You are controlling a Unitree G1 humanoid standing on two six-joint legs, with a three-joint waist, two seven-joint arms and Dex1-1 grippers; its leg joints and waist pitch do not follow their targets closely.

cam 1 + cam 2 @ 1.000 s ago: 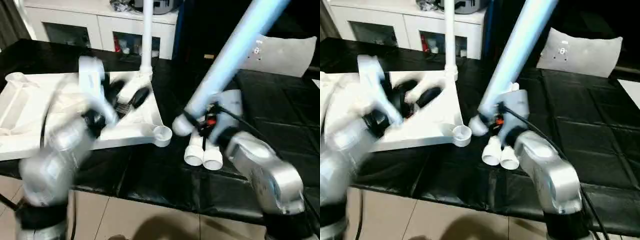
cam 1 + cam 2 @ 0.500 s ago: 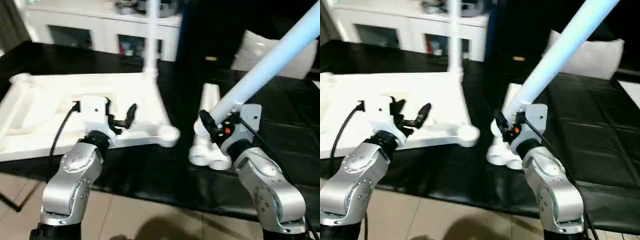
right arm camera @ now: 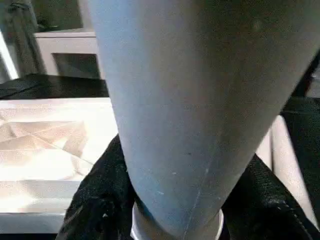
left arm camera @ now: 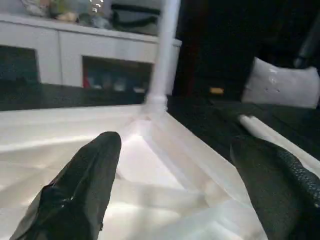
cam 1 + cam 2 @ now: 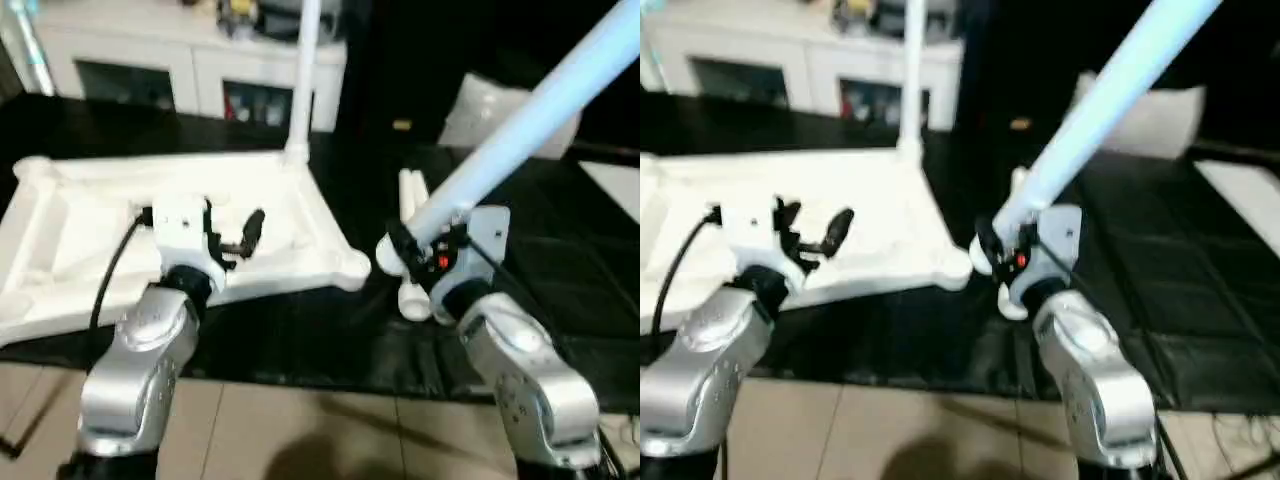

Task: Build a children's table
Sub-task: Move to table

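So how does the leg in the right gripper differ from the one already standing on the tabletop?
The held leg slants up and to the right, its end clamped in the right gripper off the tabletop; the standing leg is upright, seated in the far corner socket. The held leg looks bluish and thicker, being nearer the camera; the standing one looks white and slim. Both are plain tapered tubes.

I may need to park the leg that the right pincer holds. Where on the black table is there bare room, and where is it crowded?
Bare black table lies right of the two loose legs, toward the grey-white panel. It is crowded between the tabletop's near corner socket and those legs, where the right pincer holds the held leg.
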